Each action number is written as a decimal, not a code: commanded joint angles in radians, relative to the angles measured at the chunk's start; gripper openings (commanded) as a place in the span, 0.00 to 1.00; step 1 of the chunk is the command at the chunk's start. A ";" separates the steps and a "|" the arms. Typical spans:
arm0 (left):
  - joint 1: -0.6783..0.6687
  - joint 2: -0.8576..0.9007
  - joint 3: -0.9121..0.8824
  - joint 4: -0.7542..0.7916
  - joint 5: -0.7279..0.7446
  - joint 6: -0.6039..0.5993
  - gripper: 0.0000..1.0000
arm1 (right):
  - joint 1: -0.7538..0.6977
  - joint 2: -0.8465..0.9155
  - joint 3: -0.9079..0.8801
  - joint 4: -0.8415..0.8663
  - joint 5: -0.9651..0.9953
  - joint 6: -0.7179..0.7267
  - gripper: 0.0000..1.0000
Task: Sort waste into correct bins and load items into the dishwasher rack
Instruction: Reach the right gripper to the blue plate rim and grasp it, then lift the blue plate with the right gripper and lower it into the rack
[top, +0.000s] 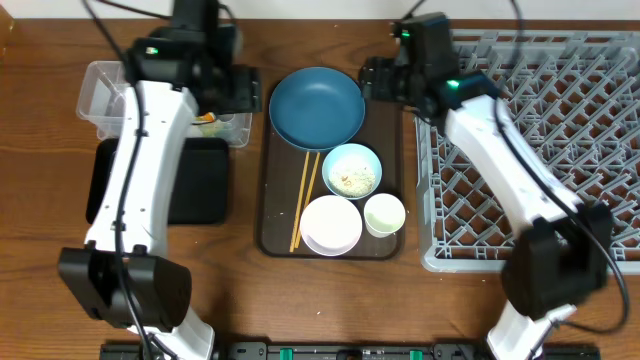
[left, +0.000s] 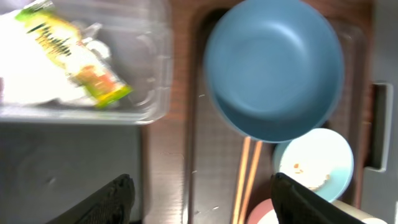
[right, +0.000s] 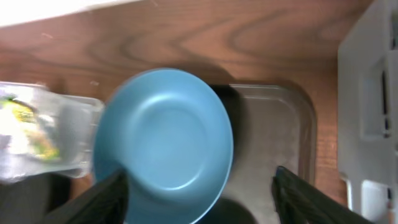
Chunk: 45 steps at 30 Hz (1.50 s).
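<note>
Well, my right claw (right: 200, 179) hangs open above the plate (right: 163, 146), jaws wide with nothing caught. The left claw (left: 202, 182) is open too, left of the plate by the clear tub (left: 155, 93) that holds the wrapper (left: 74, 59). My worry is that the plate overhangs the tray (top: 280, 180) rim and the chopsticks (top: 305, 200) reach its near edge. A shallow pinch could slip, or flick them. Wood-grain worktop (top: 40, 250); the room is out of sight.

- left arm (top: 150, 140) stretches forward, left gripper (left: 202, 208) facing down, jaws spread wide and empty.
- right arm (top: 500, 150) angles forward and inward, right gripper (right: 200, 202) facing down, jaws parted, gripping nothing.
</note>
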 joint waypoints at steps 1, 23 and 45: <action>0.041 -0.016 0.015 -0.012 -0.005 -0.005 0.75 | 0.026 0.099 0.061 -0.036 0.105 0.047 0.66; 0.088 -0.016 0.015 -0.022 -0.005 -0.005 0.87 | 0.058 0.308 0.064 0.006 0.127 0.087 0.01; 0.088 -0.016 0.015 -0.022 -0.005 -0.005 0.87 | -0.035 -0.040 0.288 -0.099 0.425 -0.164 0.01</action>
